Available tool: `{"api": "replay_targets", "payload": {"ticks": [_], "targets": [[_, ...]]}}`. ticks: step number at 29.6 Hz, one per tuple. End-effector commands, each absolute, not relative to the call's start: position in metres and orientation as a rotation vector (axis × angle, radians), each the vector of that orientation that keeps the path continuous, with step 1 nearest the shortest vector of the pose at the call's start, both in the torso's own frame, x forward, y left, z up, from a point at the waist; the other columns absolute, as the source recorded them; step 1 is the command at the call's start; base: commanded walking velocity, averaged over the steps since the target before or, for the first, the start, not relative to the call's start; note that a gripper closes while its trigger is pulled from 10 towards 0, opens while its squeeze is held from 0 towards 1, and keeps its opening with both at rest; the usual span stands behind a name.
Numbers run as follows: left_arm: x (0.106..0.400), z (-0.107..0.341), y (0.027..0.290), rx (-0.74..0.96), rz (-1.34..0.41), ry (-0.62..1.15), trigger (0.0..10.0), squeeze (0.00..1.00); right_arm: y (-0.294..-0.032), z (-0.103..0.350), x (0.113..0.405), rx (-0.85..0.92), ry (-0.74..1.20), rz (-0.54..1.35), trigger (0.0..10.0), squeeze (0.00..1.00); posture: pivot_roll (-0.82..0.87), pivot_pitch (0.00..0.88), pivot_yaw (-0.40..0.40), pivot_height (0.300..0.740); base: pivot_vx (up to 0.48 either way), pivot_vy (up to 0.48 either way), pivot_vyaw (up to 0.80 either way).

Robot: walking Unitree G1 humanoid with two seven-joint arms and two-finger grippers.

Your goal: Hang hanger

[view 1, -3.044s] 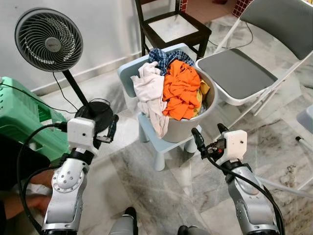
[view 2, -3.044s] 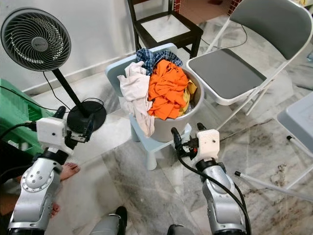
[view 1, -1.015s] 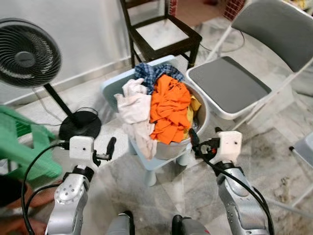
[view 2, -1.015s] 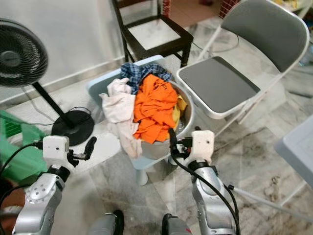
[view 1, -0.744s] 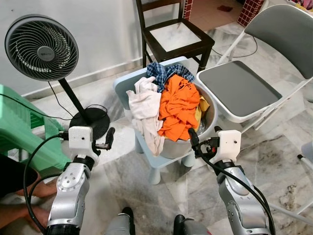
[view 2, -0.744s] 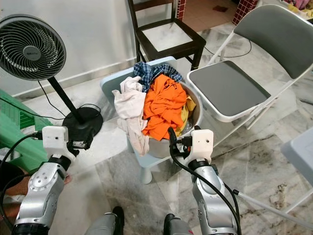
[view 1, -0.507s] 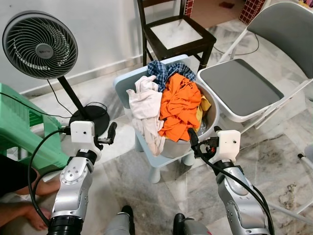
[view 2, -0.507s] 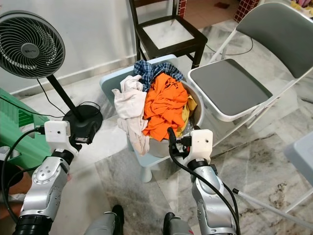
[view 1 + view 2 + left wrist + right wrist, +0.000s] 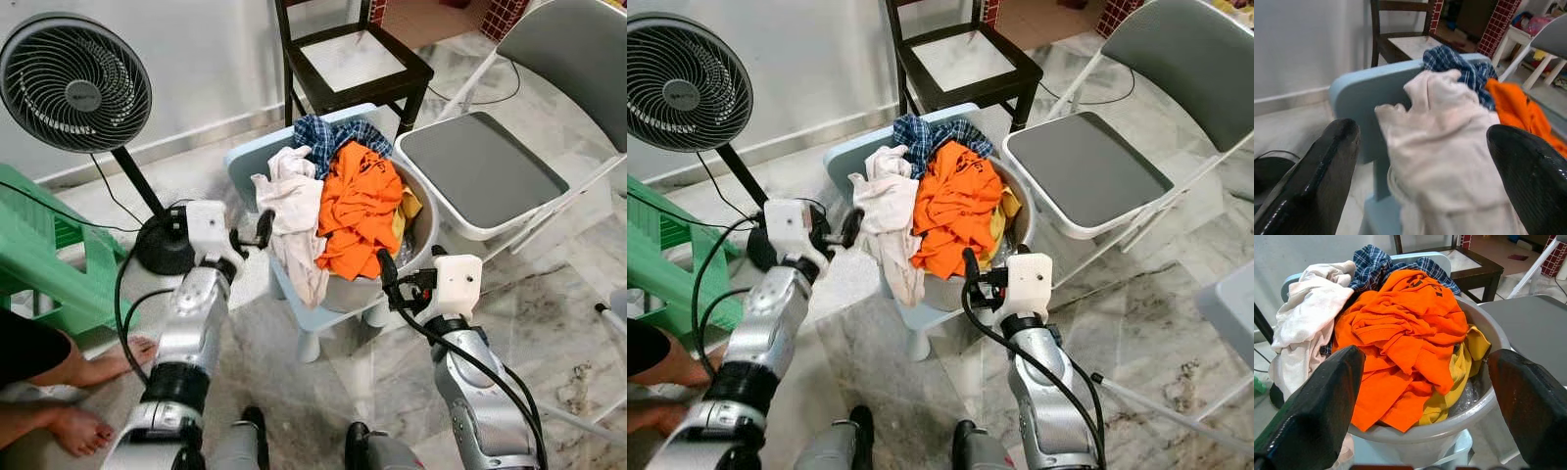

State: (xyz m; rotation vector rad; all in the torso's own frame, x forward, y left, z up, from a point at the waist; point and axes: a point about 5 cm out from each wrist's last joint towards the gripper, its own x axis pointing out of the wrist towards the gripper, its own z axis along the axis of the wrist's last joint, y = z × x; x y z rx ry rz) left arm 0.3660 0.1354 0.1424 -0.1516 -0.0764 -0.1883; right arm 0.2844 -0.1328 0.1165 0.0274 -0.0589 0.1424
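Left gripper (image 9: 263,227), fingers wide and empty, is reaching toward the cream garment (image 9: 294,211) draped over the laundry basin (image 9: 423,227), right gripper (image 9: 390,275) also wide, hovering near the rim; no hanger visible, next needs a grasp.

We see the grey basin (image 9: 423,233) mostly buried under its laundry, with a bare rim at three o'clock. The yellow garment (image 9: 1467,363) lies largely under the orange shirt (image 9: 361,210), and the plaid shirt (image 9: 328,133) peeks out at twelve o'clock. The pale blue child's chair (image 9: 257,157) is half hidden by the cream cloth (image 9: 295,219). The folding chair (image 9: 490,166) and green stool (image 9: 59,279) are cut by the edges, as are a person's legs (image 9: 83,377). No hanger can be made out.
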Motion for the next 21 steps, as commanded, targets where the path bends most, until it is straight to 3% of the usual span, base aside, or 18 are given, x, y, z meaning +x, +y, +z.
{"api": "replay_targets", "payload": {"ticks": [1,8,13,17,21], "targets": [[0.366,0.131,0.142,-0.165,-0.15,-0.025,10.0,0.0,-0.133,0.118,0.282,0.022,-0.065,0.133,10.0,0.0,0.1,0.303,-0.012,0.74,0.0,0.0,0.0],[0.373,0.129,0.142,-0.197,-0.203,0.027,10.0,0.0,-0.13,0.122,0.282,0.016,-0.085,0.125,10.0,0.0,0.09,0.301,-0.006,0.74,0.0,0.0,0.0],[0.368,0.116,0.116,-0.188,-0.319,0.097,10.0,0.0,-0.129,0.125,0.282,-0.019,-0.103,0.137,10.0,0.0,0.09,0.304,-0.003,0.74,0.0,0.0,0.0],[0.364,0.115,0.1,-0.169,-0.377,0.088,10.0,0.0,-0.113,0.128,0.278,0.006,-0.093,0.259,10.0,0.0,0.08,0.311,-0.002,0.74,0.0,0.0,0.0],[0.36,0.116,0.097,-0.154,-0.358,0.065,10.0,0.0,-0.113,0.122,0.276,-0.009,-0.077,0.272,10.0,0.0,0.09,0.314,0.0,0.74,0.0,0.0,0.0]]}}
